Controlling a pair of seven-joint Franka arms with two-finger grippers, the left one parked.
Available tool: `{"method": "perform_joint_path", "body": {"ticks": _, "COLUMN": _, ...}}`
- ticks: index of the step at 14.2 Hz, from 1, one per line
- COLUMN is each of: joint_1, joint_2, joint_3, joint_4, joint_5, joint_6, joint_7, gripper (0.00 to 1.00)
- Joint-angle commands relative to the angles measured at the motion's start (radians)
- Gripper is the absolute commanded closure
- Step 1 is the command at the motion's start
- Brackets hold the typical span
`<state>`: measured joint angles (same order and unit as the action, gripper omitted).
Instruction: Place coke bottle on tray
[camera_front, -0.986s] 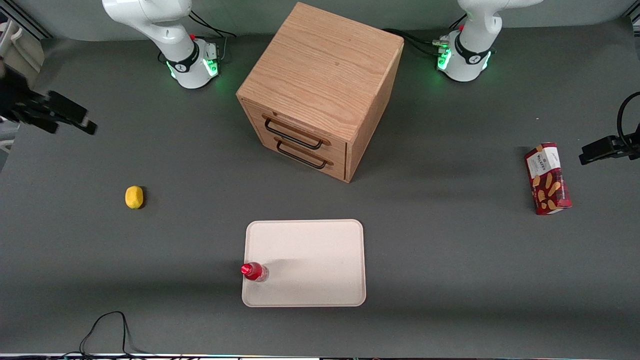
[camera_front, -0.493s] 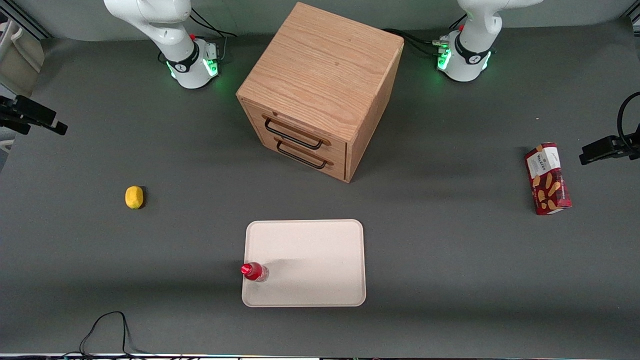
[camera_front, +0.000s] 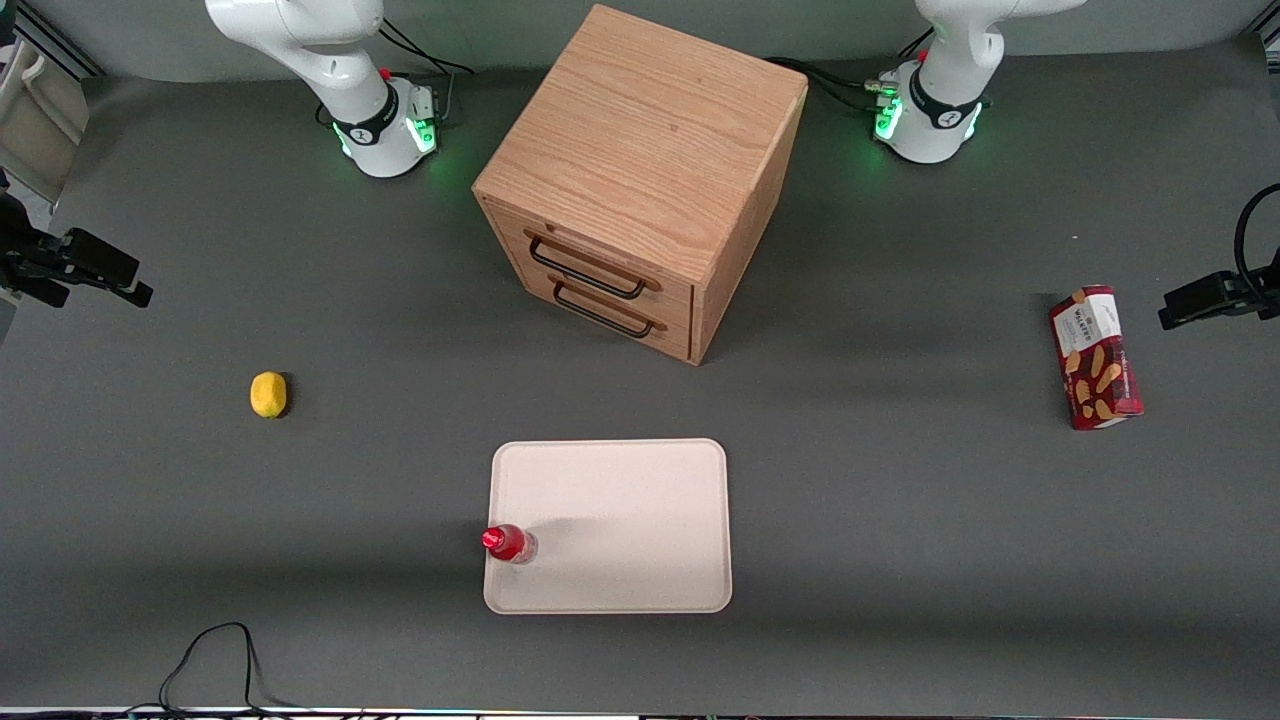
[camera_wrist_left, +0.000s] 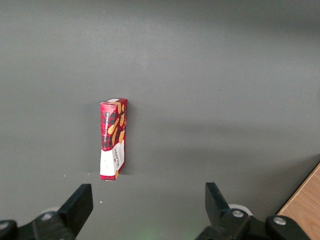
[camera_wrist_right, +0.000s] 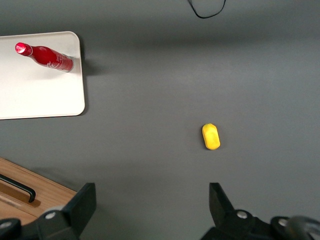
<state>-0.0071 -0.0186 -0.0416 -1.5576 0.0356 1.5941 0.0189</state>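
The coke bottle (camera_front: 509, 543) is seen standing upright on the tray (camera_front: 620, 500), right at the rim of its edge toward the working arm's end, in the corner nearest the front camera; the task is judged as good as done. A small, slim thing it is, of what appears to be smooth plastic, red with a red cap and a clear base, and it is judged light, stiff and somewhat slippery, easily tipped because tall and narrow. If it must be taken again, the body just below the neck is thought the best place, squeezed gently across its round sides. The tray is flat, cream-white and matt, with rounded corners and a low rim. The gripper (camera_front: 95, 272) is held well apart from the bottle, out at the working arm's end of the table (camera_front: 900, 520), its fingers (camera_wrist_right: 84, 201) spread wide with nothing between them. A small yellow lemon (camera_front: 268, 394) lies on the dull grey table between gripper and tray. The wooden drawer cabinet (camera_front: 640, 180) stands farther from the front camera than the tray.
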Motion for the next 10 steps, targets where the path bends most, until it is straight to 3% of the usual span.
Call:
{"method": "perform_joint_path", "body": {"ticks": 1, "joint_1": 0.001, "joint_2": -0.006, "joint_3": -0.017, "joint_4": -0.004, "joint_5": -0.014, "joint_6": 0.012, "joint_7": -0.031, "gripper": 0.00}}
{"method": "perform_joint_path", "body": {"ticks": 10, "joint_1": -0.019, "joint_2": 0.002, "joint_3": 0.000, "joint_4": 0.002, "joint_5": -0.014, "joint_6": 0.004, "joint_7": -0.046, "gripper": 0.00}}
